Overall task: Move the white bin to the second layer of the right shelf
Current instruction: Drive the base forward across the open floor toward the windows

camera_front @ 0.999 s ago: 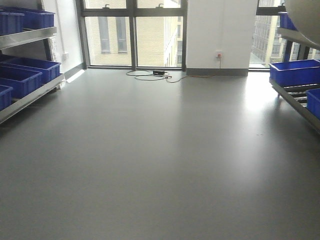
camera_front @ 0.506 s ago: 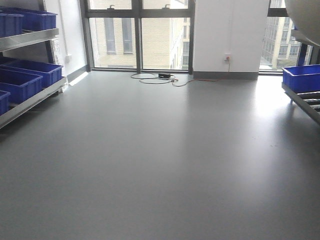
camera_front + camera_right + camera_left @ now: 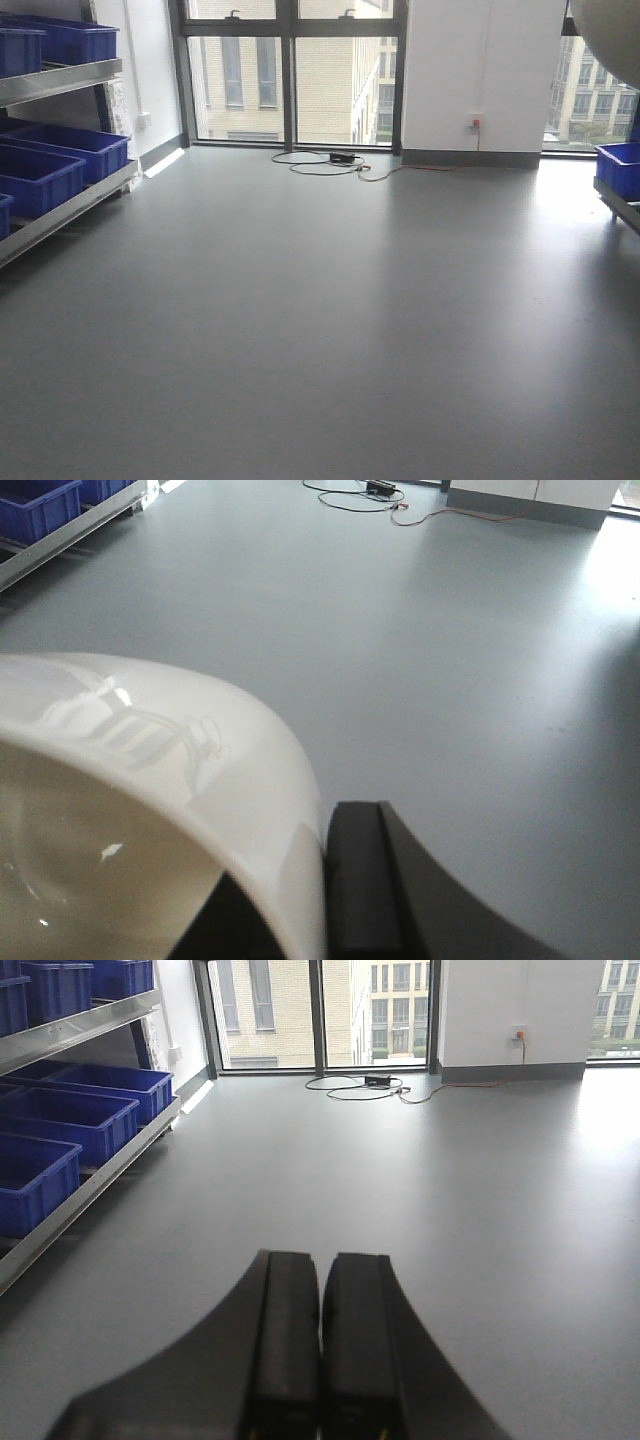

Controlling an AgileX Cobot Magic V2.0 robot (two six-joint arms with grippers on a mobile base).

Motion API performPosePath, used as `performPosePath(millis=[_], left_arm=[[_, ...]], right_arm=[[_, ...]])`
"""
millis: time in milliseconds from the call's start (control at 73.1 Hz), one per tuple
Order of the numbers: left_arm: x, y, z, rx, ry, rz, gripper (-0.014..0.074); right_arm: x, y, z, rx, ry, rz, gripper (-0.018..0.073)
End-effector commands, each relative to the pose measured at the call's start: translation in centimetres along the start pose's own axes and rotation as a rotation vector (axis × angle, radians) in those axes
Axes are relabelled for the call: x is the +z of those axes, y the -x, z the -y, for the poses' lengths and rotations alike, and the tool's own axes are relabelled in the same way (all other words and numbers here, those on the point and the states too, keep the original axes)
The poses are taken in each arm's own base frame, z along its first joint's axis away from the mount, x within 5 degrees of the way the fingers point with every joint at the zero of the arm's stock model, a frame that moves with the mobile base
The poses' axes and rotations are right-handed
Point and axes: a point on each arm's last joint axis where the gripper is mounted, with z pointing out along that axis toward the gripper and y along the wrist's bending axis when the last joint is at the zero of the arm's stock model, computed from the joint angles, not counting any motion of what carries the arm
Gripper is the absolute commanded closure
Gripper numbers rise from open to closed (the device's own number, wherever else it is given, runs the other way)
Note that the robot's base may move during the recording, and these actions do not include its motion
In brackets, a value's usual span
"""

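The right jaws are clamped on the rim of the white bin (image 3: 150,770). In the right wrist view its thin wall runs down between them, the outer finger (image 3: 360,880) lies flat against the glossy outside, and the open mouth spreads away to the left of the jaws. The left jaws are pressed together on nothing, their pads (image 3: 285,1350) touching, aimed out over bare floor (image 3: 480,1190). I judge the bin light and stiff but slick. With a pinch on one side of the rim, the whole tub hangs off to the side of the jaws, so it could pivot or creep out if I swing fast. The rim wall is the only real place to hold, so I would keep it level and move slowly. Ahead of both jaws the room is wide open, with only a cable (image 3: 330,165) lying far off by the windows. To the left of the left jaws the left rack (image 3: 90,1195) and its blue crates (image 3: 70,1120) run alongside, well apart. To the right of the right jaws the right rack (image 3: 620,205) is just a sliver at the frame edge, carrying a blue crate (image 3: 622,165). I cannot see its roller level or tell which layer that is, and its front edge is the one to clear with the bin's base.
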Motion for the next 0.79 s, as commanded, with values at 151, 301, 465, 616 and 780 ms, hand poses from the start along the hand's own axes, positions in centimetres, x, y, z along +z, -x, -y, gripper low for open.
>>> performPosePath(millis=[151,301,465,616,780], left_arm=[[0.10,-0.38,0.05,-0.003,-0.003,0.063,0.0512],[0.10,-0.38,0.05,-0.003,-0.003,0.063,0.0512],[0.10,-0.38,0.05,-0.003,-0.003,0.063,0.0512],[0.10,-0.38,0.05,-0.003,-0.003,0.063,0.0512],[0.10,-0.38,0.05,-0.003,-0.003,0.063,0.0512]], right_arm=[[-0.54,1.89,0.03,-0.006,0.000,0.132,0.0504],[-0.54,1.89,0.03,-0.006,0.000,0.132,0.0504],[-0.54,1.89,0.03,-0.006,0.000,0.132,0.0504],[-0.54,1.89,0.03,-0.006,0.000,0.132,0.0504],[-0.54,1.89,0.03,-0.006,0.000,0.132,0.0504]])
